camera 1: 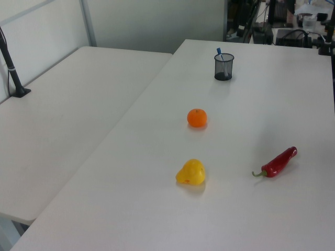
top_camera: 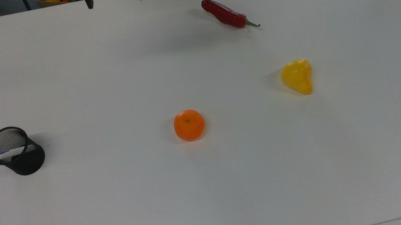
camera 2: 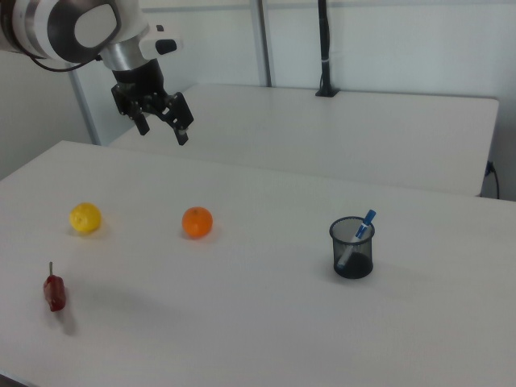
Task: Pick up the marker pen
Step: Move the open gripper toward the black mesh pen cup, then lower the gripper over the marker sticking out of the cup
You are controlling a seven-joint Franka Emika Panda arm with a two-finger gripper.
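Observation:
The marker pen (top_camera: 4,154) has a white barrel and a blue cap. It stands slanted in a black mesh cup (top_camera: 25,162) at the top view's left, cap end poking over the rim. The pen (camera 2: 360,230) and cup (camera 2: 352,250) sit at the right view's right, and the pen (camera 1: 220,52) and cup (camera 1: 223,68) are far back in the left view. My gripper (camera 2: 164,131) hangs high above the table at the right view's upper left, far from the cup, open and holding nothing. Its two fingertips (top_camera: 88,3) enter at the top view's upper edge.
An orange (top_camera: 189,125) lies mid-table. A yellow pear-shaped fruit (top_camera: 297,76) and a red chilli pepper (top_camera: 227,14) lie toward the top view's right. A second white table (camera 1: 63,115) adjoins on the left view's left. A black clamp post (camera 2: 325,48) stands behind.

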